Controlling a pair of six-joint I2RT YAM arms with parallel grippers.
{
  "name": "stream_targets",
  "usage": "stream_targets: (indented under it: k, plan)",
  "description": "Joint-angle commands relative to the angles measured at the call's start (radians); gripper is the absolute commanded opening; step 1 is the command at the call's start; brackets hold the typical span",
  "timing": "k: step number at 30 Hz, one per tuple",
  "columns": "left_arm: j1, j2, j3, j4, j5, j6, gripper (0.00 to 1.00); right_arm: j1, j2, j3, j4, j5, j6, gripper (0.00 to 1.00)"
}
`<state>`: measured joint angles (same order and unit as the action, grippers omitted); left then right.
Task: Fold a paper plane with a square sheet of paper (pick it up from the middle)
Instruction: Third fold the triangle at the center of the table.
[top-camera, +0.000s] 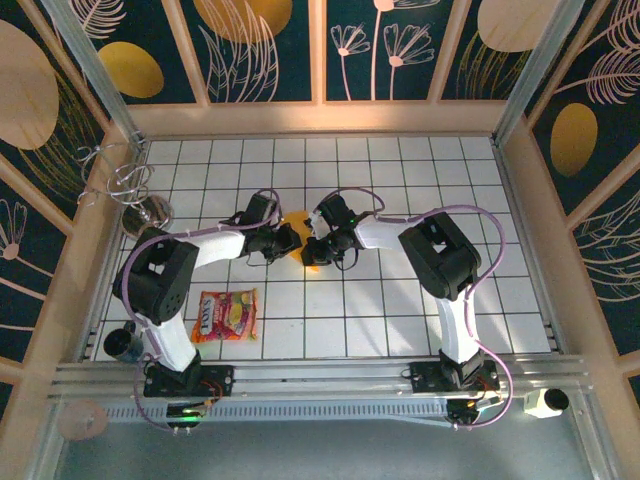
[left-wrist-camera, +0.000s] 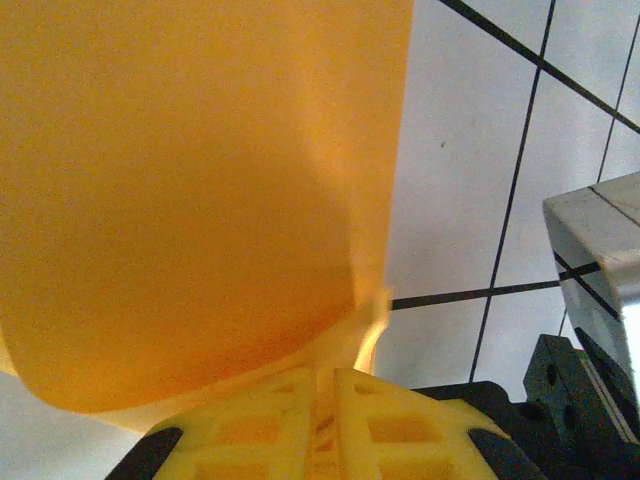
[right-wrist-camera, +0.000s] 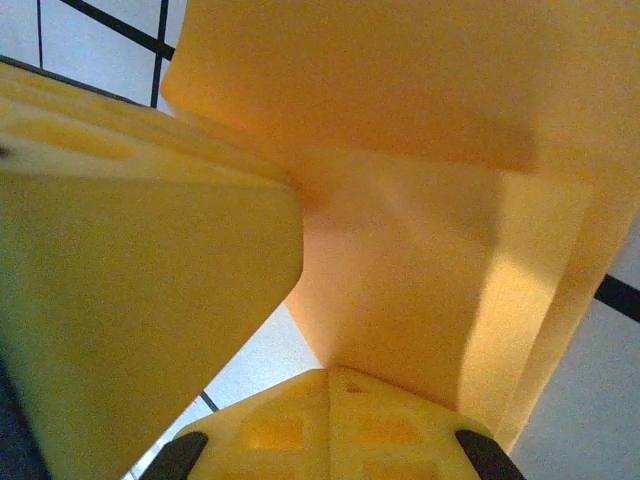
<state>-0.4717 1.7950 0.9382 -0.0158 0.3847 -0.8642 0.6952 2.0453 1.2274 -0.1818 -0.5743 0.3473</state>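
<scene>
The orange-yellow sheet of paper (top-camera: 299, 221), partly folded, hangs between my two grippers at the middle of the tiled table. In the left wrist view the sheet of paper (left-wrist-camera: 190, 200) rises from my left gripper (left-wrist-camera: 330, 378), whose yellow fingers are slightly open at its lower edge. My right gripper (right-wrist-camera: 330, 374) is shut on a folded corner of the sheet of paper (right-wrist-camera: 420, 200), which shows several layers and a crease. From above, the left gripper (top-camera: 288, 243) and right gripper (top-camera: 318, 250) nearly touch. A big yellow finger (right-wrist-camera: 130, 260) of the left gripper sits close on the left.
A red-and-yellow snack packet (top-camera: 226, 315) lies on the table's near left. A wire stand (top-camera: 128, 188) is at the far left and a dark cup (top-camera: 122, 342) by the left base. Wooden walls (top-camera: 530, 220) close in the tiled table (top-camera: 420, 170).
</scene>
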Motion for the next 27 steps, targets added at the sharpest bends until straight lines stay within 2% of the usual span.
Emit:
stream_targets:
  k: [1, 13, 27]
  plan:
    - [-0.001, 0.022, 0.006, -0.030, -0.016, 0.028, 0.13, -0.005, 0.055, -0.042, -0.113, 0.042, 0.004, 0.06]
    - [0.013, 0.053, 0.014, -0.089, -0.129, 0.110, 0.12, -0.007, 0.068, -0.052, -0.168, 0.057, 0.005, 0.05]
    - [0.149, 0.076, 0.060, -0.149, -0.151, 0.216, 0.12, -0.010, 0.080, -0.060, -0.198, 0.077, 0.016, 0.05]
